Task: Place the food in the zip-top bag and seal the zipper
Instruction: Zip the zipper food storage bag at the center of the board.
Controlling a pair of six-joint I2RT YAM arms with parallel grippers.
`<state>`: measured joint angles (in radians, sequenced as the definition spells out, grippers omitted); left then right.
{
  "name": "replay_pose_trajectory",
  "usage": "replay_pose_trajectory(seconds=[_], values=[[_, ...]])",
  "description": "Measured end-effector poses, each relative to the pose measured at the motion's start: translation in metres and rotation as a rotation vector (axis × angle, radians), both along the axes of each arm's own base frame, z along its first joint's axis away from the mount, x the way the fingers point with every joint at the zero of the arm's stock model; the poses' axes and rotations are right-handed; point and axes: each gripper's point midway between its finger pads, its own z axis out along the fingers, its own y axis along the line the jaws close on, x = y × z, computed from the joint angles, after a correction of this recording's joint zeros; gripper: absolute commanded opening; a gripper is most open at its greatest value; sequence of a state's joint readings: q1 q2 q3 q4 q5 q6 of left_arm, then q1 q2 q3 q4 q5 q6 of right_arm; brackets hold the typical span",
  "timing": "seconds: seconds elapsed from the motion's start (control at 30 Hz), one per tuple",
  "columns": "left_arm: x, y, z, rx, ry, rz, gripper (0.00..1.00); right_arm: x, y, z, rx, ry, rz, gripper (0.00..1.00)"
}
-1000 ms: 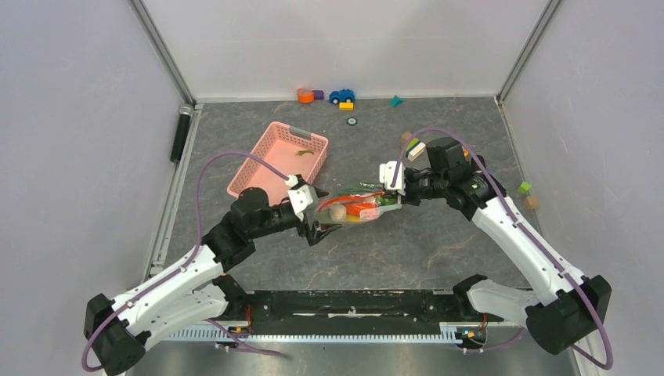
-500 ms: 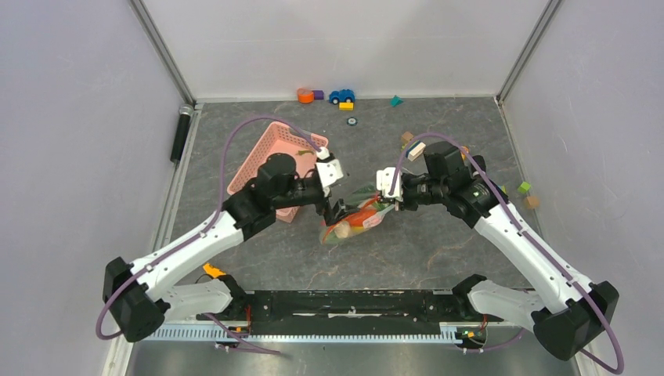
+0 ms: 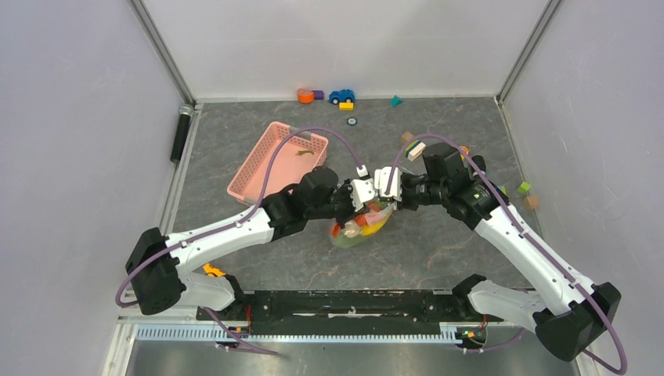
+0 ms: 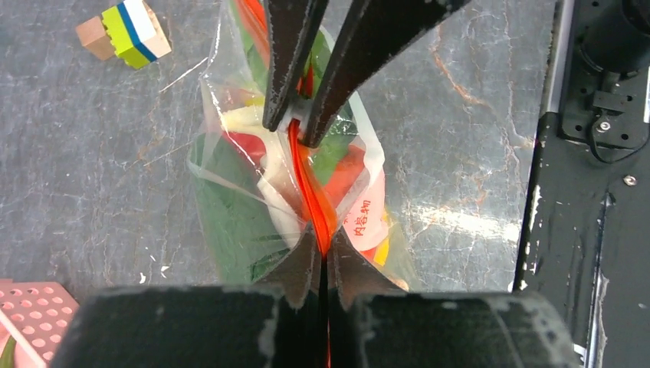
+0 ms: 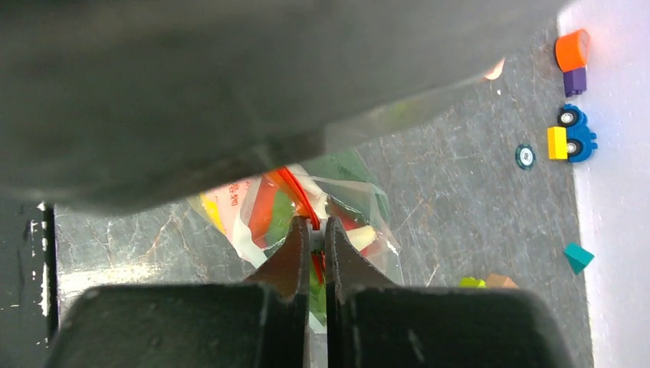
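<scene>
The zip-top bag [image 3: 356, 233] hangs bunched between my two grippers at the table's middle. The food shows through it: green [image 4: 222, 207], red [image 4: 247, 146] and yellow [image 3: 380, 227] pieces. My left gripper [image 3: 362, 205] is shut on the orange-red zipper strip [image 4: 308, 184], as the left wrist view [image 4: 322, 249] shows. My right gripper [image 3: 389, 194] is shut on the white slider knob [image 5: 313, 236] at the strip's end, close to the left gripper. The right gripper's fingers [image 4: 285, 69] pinch the strip just ahead of my left jaws. The bag also shows in the right wrist view [image 5: 360, 192].
A pink lattice basket [image 3: 274, 157] lies at the left behind the left arm. Toy blocks and a blue car [image 3: 341, 96] sit along the back wall. More blocks lie near the right arm [image 3: 415, 149] and at the right edge [image 3: 525, 188]. A black cylinder [image 3: 181, 133] lies at the left edge.
My left gripper has travelled right along the bag's mouth, from its left end to just beside the right gripper. The bag has bunched up and now hangs below them. The right gripper barely moved.
</scene>
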<state>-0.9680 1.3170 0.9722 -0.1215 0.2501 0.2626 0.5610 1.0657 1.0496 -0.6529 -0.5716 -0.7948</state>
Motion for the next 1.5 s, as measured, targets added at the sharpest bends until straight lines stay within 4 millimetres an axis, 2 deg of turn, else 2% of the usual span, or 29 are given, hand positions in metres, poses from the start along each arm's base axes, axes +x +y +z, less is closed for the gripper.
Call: replay_pose_trajectory(seconds=[0.2,0.43,0.7,0.8,1.07,1.1,1.13,1.17,1.27,1.3,1.4,1.5], values=[[0.011,0.001,-0.001,-0.029,-0.044,0.061,0.02,0.013,-0.007,-0.003,-0.053,-0.039,-0.084,0.00],[0.016,0.020,0.001,-0.089,-0.099,0.143,0.02,0.035,-0.003,0.000,-0.116,-0.046,-0.156,0.00],[0.020,0.024,0.003,-0.102,-0.117,0.173,0.02,0.064,-0.028,-0.011,-0.222,-0.018,-0.297,0.00],[0.017,0.028,0.001,-0.099,-0.115,0.172,0.02,0.076,-0.049,-0.016,-0.266,-0.021,-0.379,0.00],[0.014,0.033,0.005,-0.113,-0.123,0.172,0.02,0.077,-0.048,-0.016,-0.252,-0.016,-0.367,0.00],[0.013,0.033,0.006,-0.113,-0.123,0.173,0.02,0.077,-0.047,-0.015,-0.245,-0.016,-0.360,0.03],[0.013,0.034,0.006,-0.115,-0.124,0.172,0.02,0.077,-0.047,-0.014,-0.236,-0.017,-0.352,0.12],[0.013,0.034,0.007,-0.116,-0.124,0.171,0.02,0.077,-0.047,-0.013,-0.230,-0.020,-0.348,0.27],[0.010,0.034,0.007,-0.120,-0.110,0.165,0.02,0.080,-0.053,-0.002,-0.209,-0.050,-0.364,0.90],[0.008,0.034,0.005,-0.117,-0.096,0.161,0.02,0.084,-0.061,0.005,-0.198,-0.071,-0.402,0.98],[0.002,0.032,0.003,-0.136,-0.045,0.160,0.02,0.097,-0.084,0.043,-0.095,-0.190,-0.536,0.98],[-0.002,0.028,0.006,-0.176,0.013,0.174,0.02,0.084,-0.093,0.096,0.156,-0.318,-0.651,0.98]])
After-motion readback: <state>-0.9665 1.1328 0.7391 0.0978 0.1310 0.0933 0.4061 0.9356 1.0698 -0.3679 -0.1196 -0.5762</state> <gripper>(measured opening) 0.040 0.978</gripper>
